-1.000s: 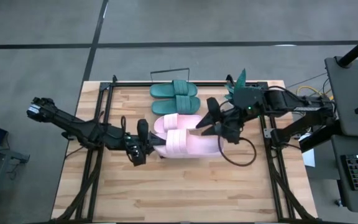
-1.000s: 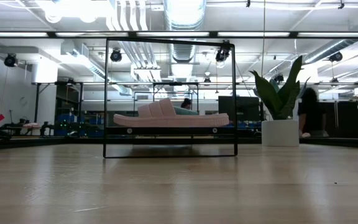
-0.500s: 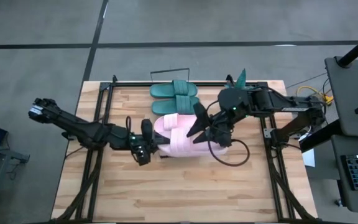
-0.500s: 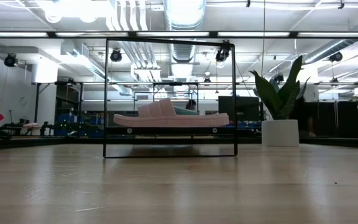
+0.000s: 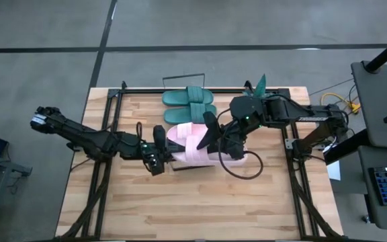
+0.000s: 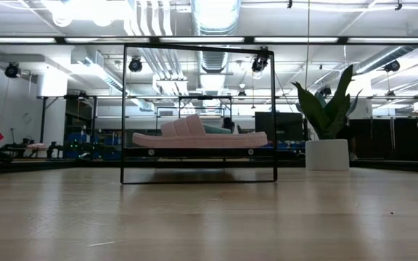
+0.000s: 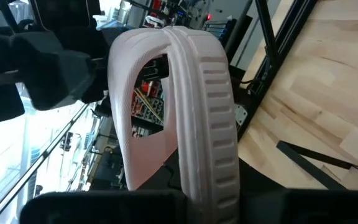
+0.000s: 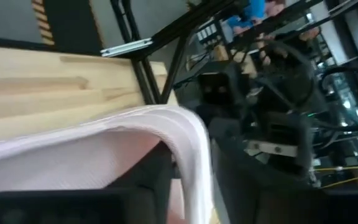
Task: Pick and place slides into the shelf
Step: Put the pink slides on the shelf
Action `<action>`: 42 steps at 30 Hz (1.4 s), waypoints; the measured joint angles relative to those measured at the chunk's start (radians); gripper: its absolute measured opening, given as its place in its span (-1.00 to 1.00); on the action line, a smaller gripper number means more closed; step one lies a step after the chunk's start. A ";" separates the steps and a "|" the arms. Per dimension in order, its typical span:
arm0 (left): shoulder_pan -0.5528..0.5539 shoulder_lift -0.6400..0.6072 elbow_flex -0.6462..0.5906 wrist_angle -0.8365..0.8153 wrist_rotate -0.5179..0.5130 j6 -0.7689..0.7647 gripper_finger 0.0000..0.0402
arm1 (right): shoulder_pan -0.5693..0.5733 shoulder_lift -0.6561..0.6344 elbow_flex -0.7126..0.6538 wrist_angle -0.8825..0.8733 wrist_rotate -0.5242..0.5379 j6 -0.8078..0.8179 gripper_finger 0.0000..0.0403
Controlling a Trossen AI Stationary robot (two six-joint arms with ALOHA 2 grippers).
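Note:
Two teal slides (image 5: 189, 101) lie side by side at the table's far middle. A pink slide (image 5: 183, 130) lies just nearer, and in the low view a pink slide (image 6: 194, 135) rests sole-down on the shelf board (image 6: 198, 151) inside its black wire frame (image 6: 124, 109). My left gripper (image 5: 165, 152) is shut on the left end of a second pink slide (image 5: 193, 154), held above the table's middle. My right gripper (image 5: 213, 140) reaches in from the right, one finger on either side of that slide's right part. My left gripper pinches the held pink slide at its left end (image 7: 209, 183) between its two fingers, coming in level from the table's left. The slide stands out from the fingers, clear of the table, its ribbed strap (image 7: 207, 106) arching ahead. My right gripper's fingers straddle the same slide (image 8: 104, 155) from the right, slanting down; whether they touch it I cannot tell.
A potted plant (image 5: 257, 87) stands at the far right, close behind my right arm. Black frame rails run along the table's left (image 5: 106, 134) and right (image 5: 291, 144) sides. A cable loop (image 5: 237, 168) hangs below my right gripper. Bare tabletop lies toward the near edge.
My right gripper has moved toward the table's left, over the held pink slide's right part, tipping further down. My left gripper and the slide have kept about where they were.

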 joint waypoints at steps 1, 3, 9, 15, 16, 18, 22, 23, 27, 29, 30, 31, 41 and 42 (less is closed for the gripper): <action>0.002 0.000 0.000 0.000 0.000 -0.001 -0.94 | 0.000 0.001 0.000 0.004 0.000 0.001 -0.48; 0.003 0.000 0.001 0.000 0.000 -0.001 -0.94 | 0.000 0.003 0.000 -0.003 0.000 -0.004 -0.66; 0.003 0.000 0.001 -0.001 -0.005 -0.025 -0.86 | -0.005 0.008 -0.002 -0.006 0.001 -0.075 -0.94; 0.002 -0.027 0.006 -0.010 -0.127 -0.221 -0.68 | -0.059 0.006 -0.002 -0.004 -0.010 -0.119 -0.95; 0.000 -0.039 0.004 -0.023 -0.141 -0.265 -0.65 | -0.077 0.006 -0.005 -0.003 -0.028 -0.125 -0.95; -0.004 -0.060 0.004 -0.073 -0.145 -0.376 -0.61 | -0.118 0.008 -0.017 -0.003 -0.082 -0.143 -0.95; -0.034 -0.125 0.004 -0.212 -0.150 -0.614 -0.54 | -0.187 0.012 -0.049 -0.005 -0.158 -0.186 -0.95; -0.044 -0.143 0.004 -0.240 -0.151 -0.668 -0.53 | -0.202 0.011 -0.058 -0.006 -0.175 -0.205 -0.95; -0.073 -0.209 -0.005 -0.323 -0.156 -0.833 -0.52 | -0.241 0.009 -0.102 0.025 -0.205 -0.248 -0.96; -0.089 -0.234 -0.008 -0.337 -0.136 -0.896 -0.51 | -0.258 0.010 -0.126 0.021 -0.199 -0.274 -0.96; -0.097 -0.244 -0.012 -0.345 -0.132 -0.922 -0.51 | -0.266 0.010 -0.144 0.040 -0.207 -0.283 -0.96; -0.105 -0.254 -0.015 -0.346 -0.132 -0.948 -0.51 | -0.272 0.010 -0.161 0.069 -0.209 -0.291 -0.96; -0.130 -0.308 -0.023 -0.350 -0.139 -1.057 -0.51 | -0.288 0.078 -0.326 0.261 -0.204 -0.427 -0.96; -0.130 -0.307 -0.023 -0.349 -0.139 -1.057 -0.51 | -0.288 0.089 -0.333 0.261 -0.204 -0.444 -0.96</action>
